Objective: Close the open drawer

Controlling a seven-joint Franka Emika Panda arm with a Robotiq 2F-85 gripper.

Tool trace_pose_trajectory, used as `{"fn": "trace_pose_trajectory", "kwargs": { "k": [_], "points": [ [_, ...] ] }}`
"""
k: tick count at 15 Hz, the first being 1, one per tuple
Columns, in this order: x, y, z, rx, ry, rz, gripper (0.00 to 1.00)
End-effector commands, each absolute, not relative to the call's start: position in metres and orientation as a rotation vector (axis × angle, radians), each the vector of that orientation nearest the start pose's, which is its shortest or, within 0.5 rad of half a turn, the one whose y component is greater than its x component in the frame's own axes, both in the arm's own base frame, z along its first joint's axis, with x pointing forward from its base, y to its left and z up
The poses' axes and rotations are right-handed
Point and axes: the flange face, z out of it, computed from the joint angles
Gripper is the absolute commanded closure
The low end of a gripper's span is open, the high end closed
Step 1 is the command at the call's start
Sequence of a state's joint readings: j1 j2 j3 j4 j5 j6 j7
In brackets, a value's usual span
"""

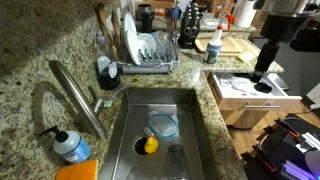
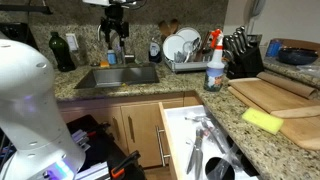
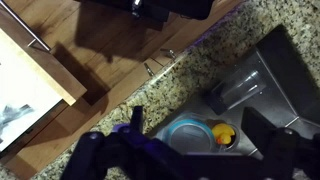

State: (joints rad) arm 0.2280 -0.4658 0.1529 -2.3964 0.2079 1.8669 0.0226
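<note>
The open wooden drawer (image 1: 252, 100) is pulled out of the cabinet beside the sink; its white inside holds utensils. It shows in both exterior views (image 2: 178, 140) and at the left edge of the wrist view (image 3: 35, 85). My gripper (image 1: 263, 86) hangs high in the air, apart from the drawer. An exterior view shows it above the sink area (image 2: 115, 38). In the wrist view its two fingers (image 3: 180, 152) stand wide apart and empty, over the sink and the counter edge.
The steel sink (image 1: 160, 115) holds a blue-rimmed bowl (image 3: 188, 135), a yellow object (image 1: 150, 145) and a glass. A dish rack (image 1: 150, 55), spray bottle (image 2: 213, 68), knife block (image 2: 243, 55), cutting board (image 2: 275, 95) and yellow sponge (image 2: 262, 120) stand on the granite counter. My black stand with its clamps is by the counter.
</note>
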Motion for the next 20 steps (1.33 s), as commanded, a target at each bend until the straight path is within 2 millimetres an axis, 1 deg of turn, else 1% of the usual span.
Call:
{"fn": "trace_pose_trajectory", "kwargs": {
  "k": [1, 2, 3, 4, 5, 6, 8, 10, 12, 14, 15, 16, 17, 18, 20],
  "points": [
    [0.367, 0.168, 0.481, -2.998, -0.411, 0.136, 0.0],
    [0.385, 0.161, 0.475, -2.953, -0.299, 0.141, 0.0],
    [0.409, 0.144, 0.46, -2.925, -0.188, 0.15, 0.0],
    [0.421, 0.126, 0.437, -2.901, -0.147, 0.208, 0.0],
    [0.424, 0.114, 0.424, -2.882, -0.082, 0.226, 0.0],
    [0.427, 0.1, 0.404, -2.869, 0.0, 0.256, 0.0],
    [0.438, 0.067, 0.359, -2.832, 0.173, 0.318, 0.0],
    [0.443, 0.035, 0.311, -2.793, 0.348, 0.36, 0.0],
    [0.441, 0.004, 0.263, -2.747, 0.514, 0.409, 0.0],
    [0.428, -0.029, 0.218, -2.69, 0.679, 0.465, 0.0],
    [0.423, -0.04, 0.207, -2.648, 0.751, 0.503, 0.0],
    [0.425, -0.044, 0.207, -2.582, 0.794, 0.544, 0.0],
    [0.425, -0.033, 0.214, -2.663, 0.725, 0.513, 0.0],
    [0.422, -0.041, 0.204, -2.632, 0.767, 0.534, 0.0],
    [0.422, -0.046, 0.2, -2.613, 0.794, 0.542, 0.0]
  ]
}}
